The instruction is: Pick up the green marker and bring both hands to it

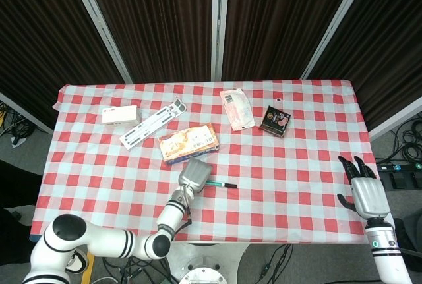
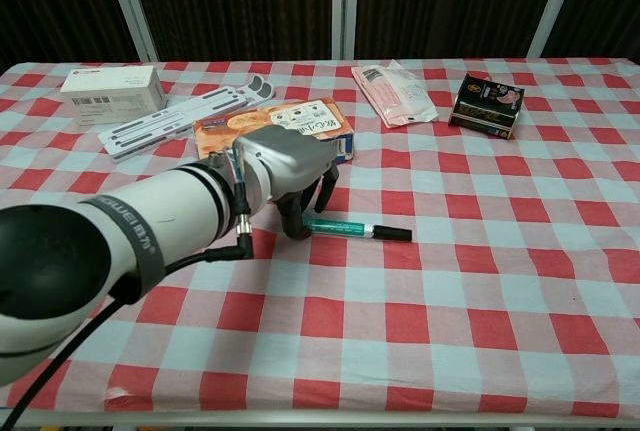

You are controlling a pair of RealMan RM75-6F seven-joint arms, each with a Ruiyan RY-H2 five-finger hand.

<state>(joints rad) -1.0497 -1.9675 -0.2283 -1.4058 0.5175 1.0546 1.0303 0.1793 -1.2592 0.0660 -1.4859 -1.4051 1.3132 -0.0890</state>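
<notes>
The green marker with a black cap lies flat on the checkered cloth, also visible from above. My left hand hovers just over its left end, palm down with fingers curled toward the table. Its fingertips come down beside the marker's green end; whether they touch it is unclear. In the head view the left hand covers that end. My right hand stays far off at the table's right edge, fingers spread and holding nothing.
An orange packet lies just behind the left hand. Further back are a white box, a white strip-shaped bracket, a pink-white pouch and a dark small box.
</notes>
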